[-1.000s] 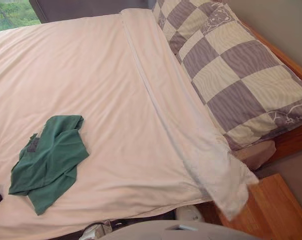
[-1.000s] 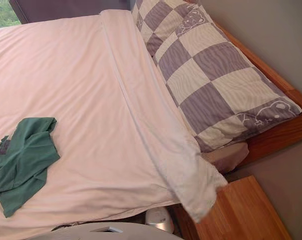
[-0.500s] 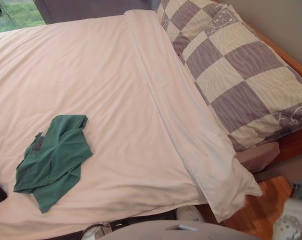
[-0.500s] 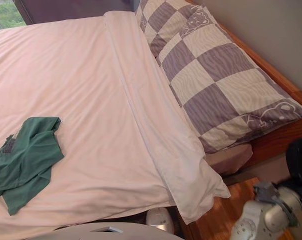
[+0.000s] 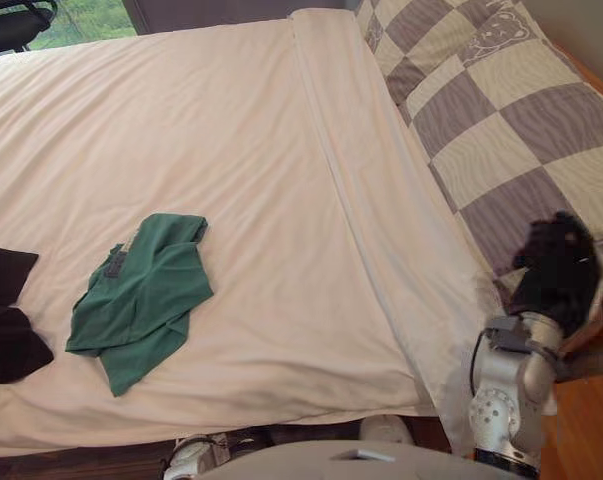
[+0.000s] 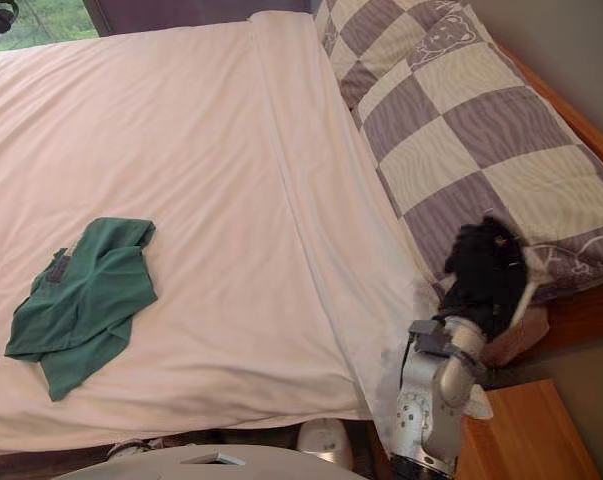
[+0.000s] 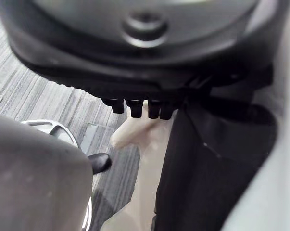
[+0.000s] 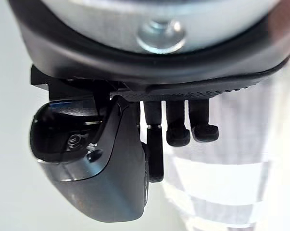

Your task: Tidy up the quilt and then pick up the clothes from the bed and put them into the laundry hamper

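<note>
By the grey-and-cream checked pillow [image 6: 451,120], the right robot hand [image 6: 486,270] hangs curled, empty; the crumpled green cloth garment [image 6: 81,300] lies well apart on the pale pink quilt [image 6: 181,130]. Dragging it could rumple that quilt.

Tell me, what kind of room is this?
Most likely a bedroom: a pale quilt spread over a wooden-framed bed, a big checked pillow, and a green garment lying on the quilt.

Green garment [image 5: 141,300] — grey-and-cream checked pillow [image 5: 501,110]
</note>
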You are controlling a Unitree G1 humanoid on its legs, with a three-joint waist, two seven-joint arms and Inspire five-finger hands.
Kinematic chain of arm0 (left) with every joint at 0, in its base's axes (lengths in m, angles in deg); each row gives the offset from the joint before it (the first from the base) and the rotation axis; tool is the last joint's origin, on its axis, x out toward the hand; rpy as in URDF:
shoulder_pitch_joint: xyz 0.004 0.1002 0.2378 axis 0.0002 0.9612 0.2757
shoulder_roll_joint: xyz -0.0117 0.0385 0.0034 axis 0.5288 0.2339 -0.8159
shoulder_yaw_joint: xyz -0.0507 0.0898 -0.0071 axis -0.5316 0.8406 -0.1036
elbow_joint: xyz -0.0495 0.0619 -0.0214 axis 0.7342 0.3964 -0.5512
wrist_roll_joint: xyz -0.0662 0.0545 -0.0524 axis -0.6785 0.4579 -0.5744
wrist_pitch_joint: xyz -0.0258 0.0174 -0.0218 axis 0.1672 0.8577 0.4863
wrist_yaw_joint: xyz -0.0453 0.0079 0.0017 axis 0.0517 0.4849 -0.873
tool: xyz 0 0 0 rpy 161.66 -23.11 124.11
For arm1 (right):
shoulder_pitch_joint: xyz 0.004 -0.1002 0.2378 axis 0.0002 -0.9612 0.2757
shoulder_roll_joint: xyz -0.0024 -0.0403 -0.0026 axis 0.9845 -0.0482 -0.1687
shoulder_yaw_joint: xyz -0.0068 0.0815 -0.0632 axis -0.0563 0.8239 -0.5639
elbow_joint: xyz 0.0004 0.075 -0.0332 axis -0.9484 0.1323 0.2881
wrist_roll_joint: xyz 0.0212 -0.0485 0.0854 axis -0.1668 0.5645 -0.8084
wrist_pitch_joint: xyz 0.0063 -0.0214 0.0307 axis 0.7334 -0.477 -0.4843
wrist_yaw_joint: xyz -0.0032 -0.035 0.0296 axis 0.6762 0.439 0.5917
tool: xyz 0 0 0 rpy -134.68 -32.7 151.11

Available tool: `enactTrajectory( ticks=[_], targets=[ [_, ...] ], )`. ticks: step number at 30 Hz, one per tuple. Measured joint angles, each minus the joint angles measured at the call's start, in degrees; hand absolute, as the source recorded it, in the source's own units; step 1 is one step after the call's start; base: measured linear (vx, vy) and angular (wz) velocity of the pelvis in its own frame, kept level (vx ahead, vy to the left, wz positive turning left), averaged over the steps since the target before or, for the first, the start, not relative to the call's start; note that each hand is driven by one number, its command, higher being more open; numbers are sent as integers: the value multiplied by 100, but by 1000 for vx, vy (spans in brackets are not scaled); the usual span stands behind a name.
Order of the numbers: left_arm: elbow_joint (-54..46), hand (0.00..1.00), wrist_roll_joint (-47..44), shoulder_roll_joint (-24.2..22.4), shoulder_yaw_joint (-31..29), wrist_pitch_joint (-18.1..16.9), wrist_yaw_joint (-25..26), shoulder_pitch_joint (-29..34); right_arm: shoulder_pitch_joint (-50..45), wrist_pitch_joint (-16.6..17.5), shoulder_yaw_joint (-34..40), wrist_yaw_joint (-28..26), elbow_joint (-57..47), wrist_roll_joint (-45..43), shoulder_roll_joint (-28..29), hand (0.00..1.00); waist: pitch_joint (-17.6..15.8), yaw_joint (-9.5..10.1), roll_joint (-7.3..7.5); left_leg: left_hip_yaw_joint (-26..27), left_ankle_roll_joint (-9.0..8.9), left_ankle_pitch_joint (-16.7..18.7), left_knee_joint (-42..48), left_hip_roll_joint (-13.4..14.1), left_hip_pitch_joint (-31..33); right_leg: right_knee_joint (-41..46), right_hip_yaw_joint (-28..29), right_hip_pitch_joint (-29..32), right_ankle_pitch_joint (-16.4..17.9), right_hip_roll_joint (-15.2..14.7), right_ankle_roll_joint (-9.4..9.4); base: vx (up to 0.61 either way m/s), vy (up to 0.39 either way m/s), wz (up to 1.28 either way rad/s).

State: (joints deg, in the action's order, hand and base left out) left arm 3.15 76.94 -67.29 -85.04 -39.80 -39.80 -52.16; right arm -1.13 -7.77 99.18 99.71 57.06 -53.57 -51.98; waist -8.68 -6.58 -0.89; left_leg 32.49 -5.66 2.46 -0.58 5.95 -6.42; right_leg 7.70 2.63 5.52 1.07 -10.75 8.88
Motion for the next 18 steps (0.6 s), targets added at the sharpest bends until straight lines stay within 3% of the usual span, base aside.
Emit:
enactTrajectory(
  ticks=[5,8,18],
  targets=[
    [35,100,2,-3,103,-2,-20,-49,-484,-333,-345,-317,1417,5,-34,0,-88,1,-78,42,14,-10,-49,-24,-2,12,23,48,3,-7,4,1,-4,-1],
    [153,100,4,20,95,0,-21,-118,-526,-177,-377,-591,1888,28,-42,0,-99,6,-68,83,6,-3,-44,-4,-27,30,30,47,18,9,-10,2,-34,-5],
    [226,100,-48,124,-195,4,35,-280,-110,-152,559,-1363,3153,91,11,0,-139,165,285,164,-70,64,232,268,-46,241,41,39,128,248,-175,-10,-58,-3]
  ],
)
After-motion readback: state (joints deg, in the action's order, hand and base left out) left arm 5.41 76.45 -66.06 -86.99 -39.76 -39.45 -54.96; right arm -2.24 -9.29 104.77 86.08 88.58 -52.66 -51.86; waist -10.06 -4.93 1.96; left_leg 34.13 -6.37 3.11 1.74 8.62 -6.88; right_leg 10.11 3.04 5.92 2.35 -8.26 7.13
